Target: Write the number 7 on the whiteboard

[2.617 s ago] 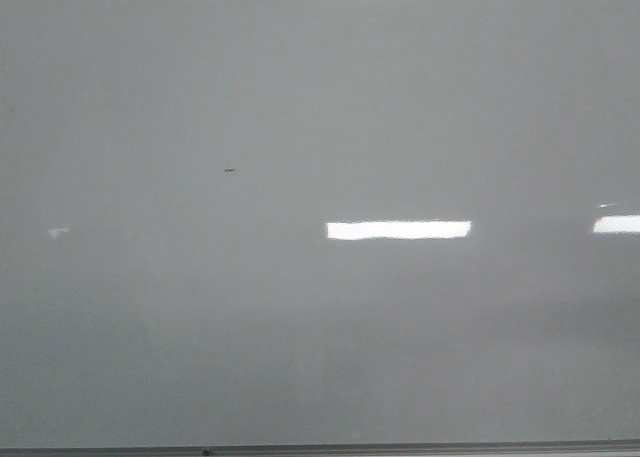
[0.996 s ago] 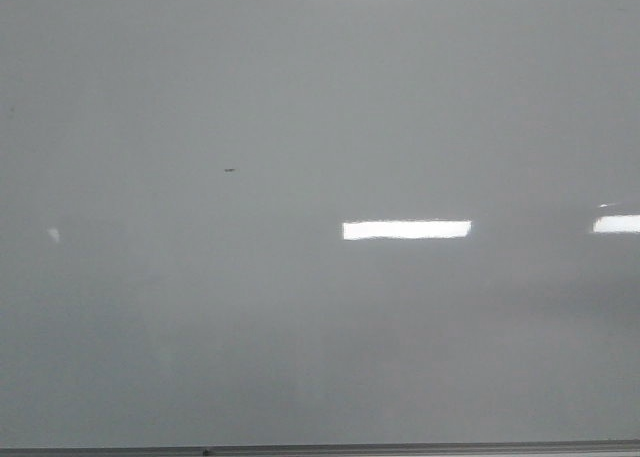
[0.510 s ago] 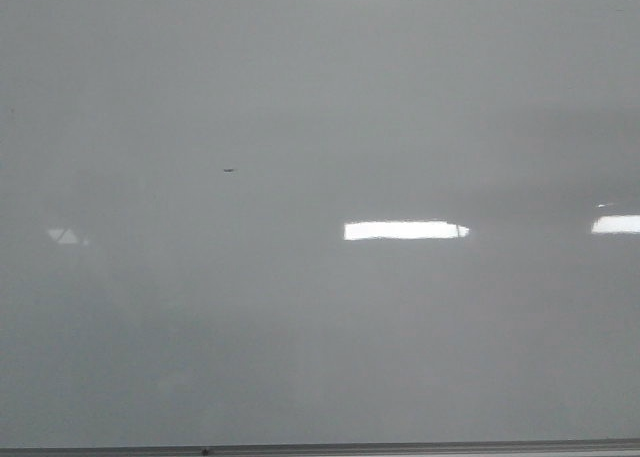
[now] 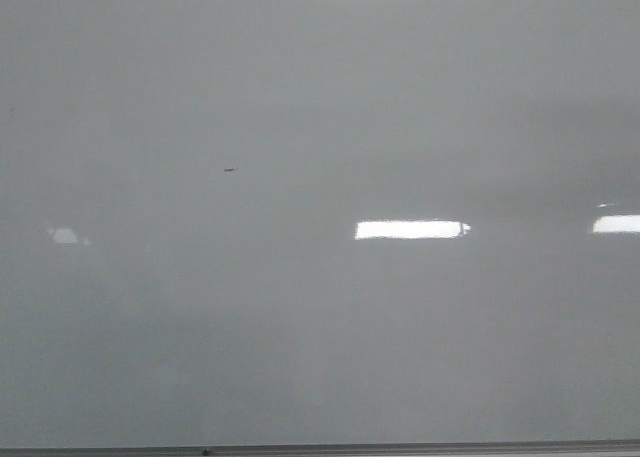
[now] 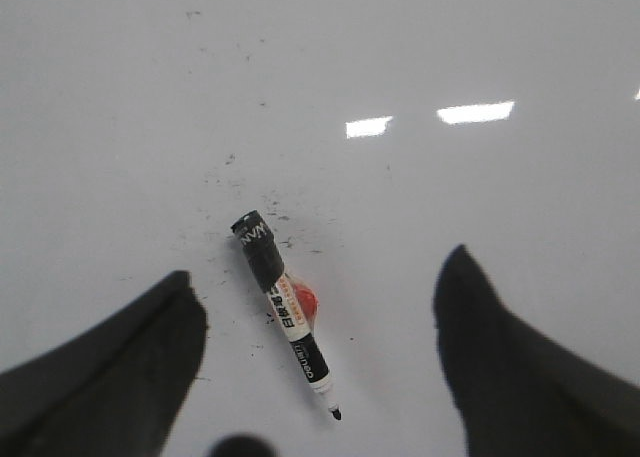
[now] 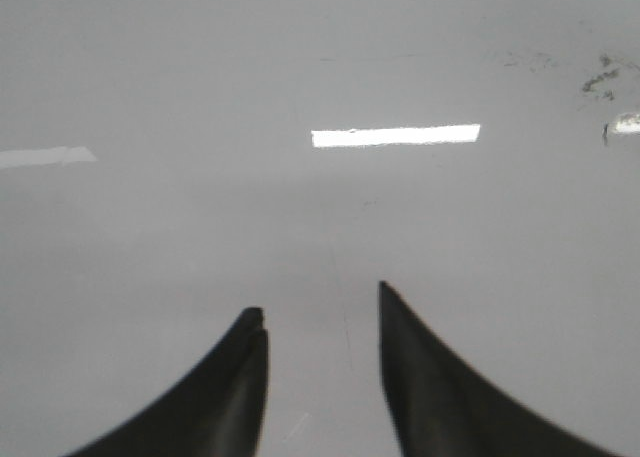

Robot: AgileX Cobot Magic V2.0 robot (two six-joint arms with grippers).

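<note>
The whiteboard (image 4: 320, 327) fills the front view, glossy grey-white, with its thin metal bottom edge (image 4: 400, 447) in sight. No number 7 shows on it, only a tiny dark speck (image 4: 230, 169). No gripper appears in the front view. In the left wrist view my left gripper (image 5: 320, 267) is open above a black-and-white marker (image 5: 285, 310). The marker lies flat on a white surface between the fingers, untouched, its bare tip (image 5: 335, 413) toward the wrist. My right gripper (image 6: 319, 299) is open and empty over a glossy grey-white surface.
A small red object (image 5: 303, 299) lies right under or beside the marker. Dark ink smudges (image 5: 232, 167) dot the white surface near it. More smudges (image 6: 600, 77) sit at the far right of the right wrist view. Bright light reflections (image 4: 410, 229) lie on the board.
In the front view the bright rectangular reflection has shortened from its left end, and faint shadows have shifted across the board. No line has appeared.
</note>
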